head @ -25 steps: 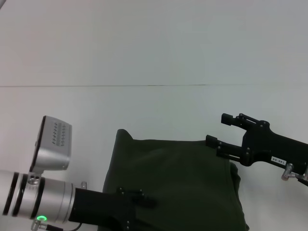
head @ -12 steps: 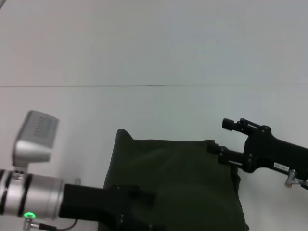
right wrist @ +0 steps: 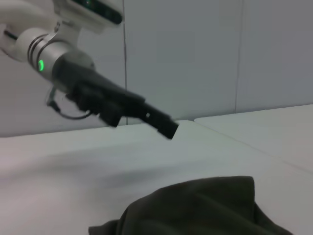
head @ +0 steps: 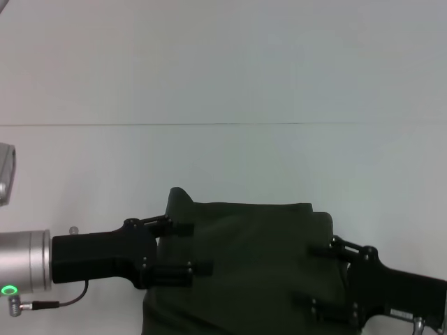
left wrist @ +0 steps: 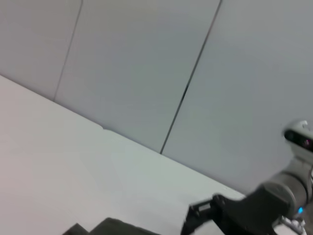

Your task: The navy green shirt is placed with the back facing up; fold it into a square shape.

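Observation:
The navy green shirt (head: 255,258) lies folded into a rough rectangle on the white table, plain side up, reaching down to the near edge of the head view. My left gripper (head: 183,246) hovers open at the shirt's left edge, its two fingers spread apart over the cloth. My right gripper (head: 311,276) is open over the shirt's near right part. Neither holds cloth that I can see. The right wrist view shows the shirt (right wrist: 205,208) with the left gripper (right wrist: 166,128) beyond it. The left wrist view catches a corner of the shirt (left wrist: 110,227) and the right gripper (left wrist: 200,218).
The white table (head: 223,160) stretches far beyond the shirt, with a thin seam line (head: 209,124) running across it. A pale panelled wall (left wrist: 146,73) stands behind the table.
The left gripper swung forward and slightly left, from the shirt's near left part to its left edge. The right gripper drew back from the shirt's far right corner to its near right part.

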{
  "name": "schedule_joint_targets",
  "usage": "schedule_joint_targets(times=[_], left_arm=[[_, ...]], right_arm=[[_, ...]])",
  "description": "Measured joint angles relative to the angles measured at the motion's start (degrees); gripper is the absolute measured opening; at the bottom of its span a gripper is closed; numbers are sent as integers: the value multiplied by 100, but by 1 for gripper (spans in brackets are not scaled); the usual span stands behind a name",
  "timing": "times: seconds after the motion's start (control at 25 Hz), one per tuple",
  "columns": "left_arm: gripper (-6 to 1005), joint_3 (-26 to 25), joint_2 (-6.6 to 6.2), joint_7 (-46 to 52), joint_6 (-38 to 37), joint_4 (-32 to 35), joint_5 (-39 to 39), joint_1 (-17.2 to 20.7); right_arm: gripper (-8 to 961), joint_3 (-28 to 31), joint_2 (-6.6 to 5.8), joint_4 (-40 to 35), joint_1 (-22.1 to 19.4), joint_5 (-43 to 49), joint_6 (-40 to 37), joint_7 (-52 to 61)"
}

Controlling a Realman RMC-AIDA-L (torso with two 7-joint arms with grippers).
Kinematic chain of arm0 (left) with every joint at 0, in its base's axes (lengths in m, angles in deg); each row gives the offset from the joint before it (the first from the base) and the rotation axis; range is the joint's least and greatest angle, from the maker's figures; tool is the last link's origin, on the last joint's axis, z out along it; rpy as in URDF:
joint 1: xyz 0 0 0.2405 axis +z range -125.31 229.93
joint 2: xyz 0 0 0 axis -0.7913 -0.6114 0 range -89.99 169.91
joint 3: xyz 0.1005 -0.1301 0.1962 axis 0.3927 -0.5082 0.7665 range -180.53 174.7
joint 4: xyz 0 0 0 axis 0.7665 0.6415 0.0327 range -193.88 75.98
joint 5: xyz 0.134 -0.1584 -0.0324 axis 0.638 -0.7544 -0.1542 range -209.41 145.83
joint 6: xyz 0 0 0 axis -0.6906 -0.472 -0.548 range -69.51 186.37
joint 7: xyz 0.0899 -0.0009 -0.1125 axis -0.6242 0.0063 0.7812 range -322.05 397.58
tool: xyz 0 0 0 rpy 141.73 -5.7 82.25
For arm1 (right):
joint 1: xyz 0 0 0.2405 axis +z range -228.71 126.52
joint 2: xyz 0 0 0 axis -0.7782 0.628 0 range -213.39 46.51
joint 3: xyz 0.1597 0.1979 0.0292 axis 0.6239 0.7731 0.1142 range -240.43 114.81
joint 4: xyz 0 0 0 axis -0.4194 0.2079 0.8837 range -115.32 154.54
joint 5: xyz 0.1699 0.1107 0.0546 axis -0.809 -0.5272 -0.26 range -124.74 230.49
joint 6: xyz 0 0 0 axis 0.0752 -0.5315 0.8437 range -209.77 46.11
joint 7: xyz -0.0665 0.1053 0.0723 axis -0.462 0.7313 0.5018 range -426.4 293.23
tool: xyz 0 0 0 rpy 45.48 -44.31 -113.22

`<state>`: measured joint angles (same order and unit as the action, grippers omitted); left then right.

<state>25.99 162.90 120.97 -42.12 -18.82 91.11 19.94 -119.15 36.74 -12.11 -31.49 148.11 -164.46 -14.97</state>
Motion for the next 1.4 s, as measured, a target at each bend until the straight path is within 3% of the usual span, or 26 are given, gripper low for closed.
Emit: schedule_joint_targets(times=[0.24,0.92,1.24,1.4], left_arm=[[932,-16,15,-3,162,-24,-127,43],[932,-35,38,33,348,-22,-171,108],[932,-35,37,37,358,-22,-171,109],[933,-35,36,58,401,-29,-172,108]], right_arm=[[837,-31,12,250,-113,60,238,-644],[838,-269,14,595,-93,64,1016,-865],[837,224,-11,537,-189,-52,-23,-1022],[838,252,-12,550,-97,-2,-57,-1071]])
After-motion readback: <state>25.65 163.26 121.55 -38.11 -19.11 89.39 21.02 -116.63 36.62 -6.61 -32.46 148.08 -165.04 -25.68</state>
